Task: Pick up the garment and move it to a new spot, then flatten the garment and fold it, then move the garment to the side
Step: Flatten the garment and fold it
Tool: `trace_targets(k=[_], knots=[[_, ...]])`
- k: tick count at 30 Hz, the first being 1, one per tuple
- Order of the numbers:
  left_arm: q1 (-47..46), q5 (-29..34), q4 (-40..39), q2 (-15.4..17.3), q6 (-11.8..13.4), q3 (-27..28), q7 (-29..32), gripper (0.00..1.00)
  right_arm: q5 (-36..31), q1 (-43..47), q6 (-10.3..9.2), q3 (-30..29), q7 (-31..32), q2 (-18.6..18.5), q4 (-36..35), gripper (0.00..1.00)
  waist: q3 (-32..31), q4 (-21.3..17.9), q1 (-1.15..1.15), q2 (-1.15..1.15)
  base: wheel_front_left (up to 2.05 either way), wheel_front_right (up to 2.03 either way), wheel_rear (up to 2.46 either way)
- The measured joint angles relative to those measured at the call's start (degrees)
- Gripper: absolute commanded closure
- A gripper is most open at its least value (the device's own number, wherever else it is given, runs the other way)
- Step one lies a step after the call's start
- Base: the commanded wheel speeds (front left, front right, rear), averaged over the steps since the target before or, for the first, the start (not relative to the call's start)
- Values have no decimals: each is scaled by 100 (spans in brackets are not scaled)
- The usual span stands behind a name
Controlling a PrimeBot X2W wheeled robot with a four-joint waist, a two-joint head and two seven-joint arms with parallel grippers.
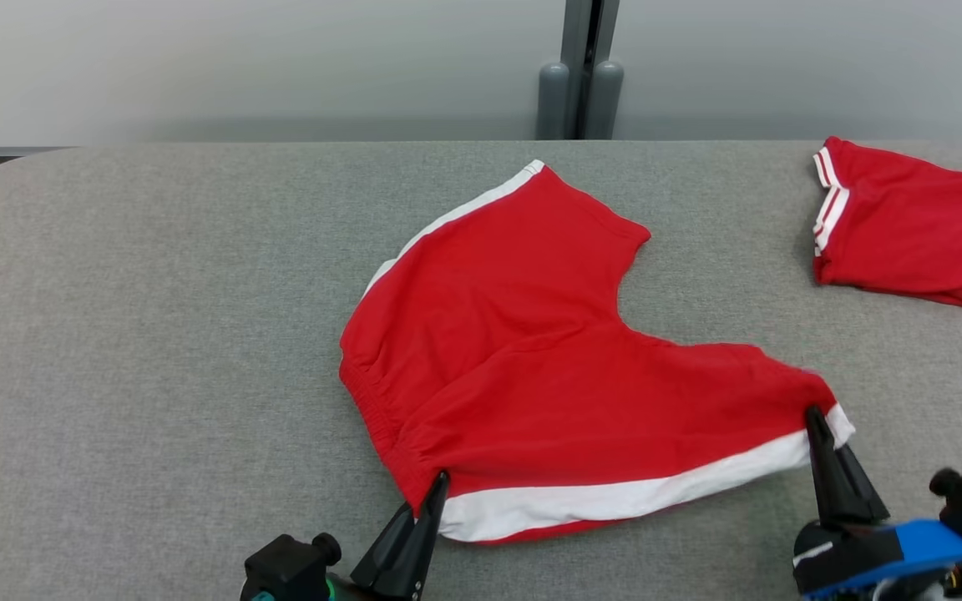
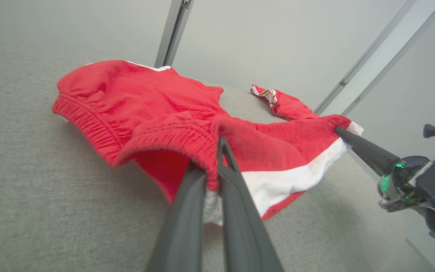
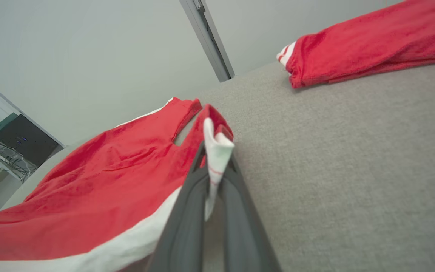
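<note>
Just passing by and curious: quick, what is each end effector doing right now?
Left end effector: closed, holding the red shorts at the waistband.
Right end effector: closed, holding their leg hem.

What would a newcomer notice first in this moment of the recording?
The bright red shorts with a white side stripe, spread across the middle of the grey table. The left gripper and right gripper each have their jaws shut on a near corner: the waistband end and the leg hem. A second red garment lies at the table's far right.
</note>
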Motion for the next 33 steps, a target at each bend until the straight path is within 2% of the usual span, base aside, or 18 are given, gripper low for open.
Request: trace_targets(k=[9, 16, 33], knots=[[-347, -108, 19, -188, 1, -145, 0, 100, -297, -1003, 0, -14, 149, -100, 205, 100, 76, 300, 0, 1, 0, 0, 0], [-733, -331, -34, -323, 0, -185, 0, 100, -743, -2331, 0, 3, 346, -191, 695, 100, 389, 499, 1, 2, 0, 0, 0], [-2000, -767, 240, -567, 0, 341, 0, 100, -1443, -5321, 0, 675, 525, -279, 3421, 100, 1190, 1049, 1, 2, 0, 0, 0]])
